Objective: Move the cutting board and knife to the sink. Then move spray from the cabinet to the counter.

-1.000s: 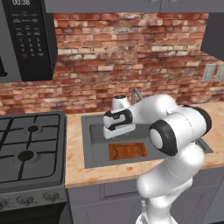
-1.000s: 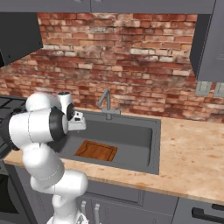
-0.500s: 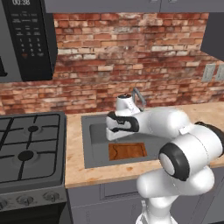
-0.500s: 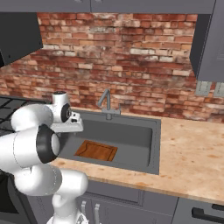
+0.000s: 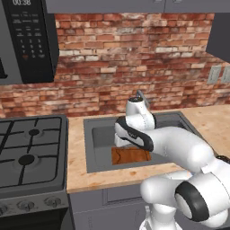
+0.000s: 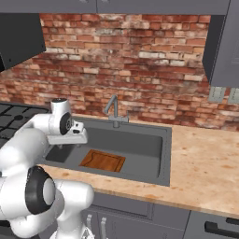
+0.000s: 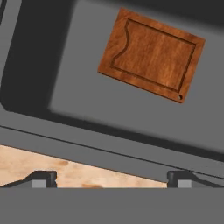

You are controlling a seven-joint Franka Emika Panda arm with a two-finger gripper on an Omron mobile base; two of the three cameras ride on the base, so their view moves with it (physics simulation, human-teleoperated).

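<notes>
The board [image 7: 152, 55] is seen lying flat in the sink [image 6: 149, 144]. The claw [image 7: 111, 178], released and empty, hangs over the sink edge. The knife is judged next, to be gripped by its handle.

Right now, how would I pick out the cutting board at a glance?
Find the dark grey rectangular sink set into the beige wood-grain counter below the brick wall. Flat on its floor, toward the front, lies the reddish-brown wooden cutting board with a groove round its edge, the only warm-coloured thing in the grey basin.
</notes>
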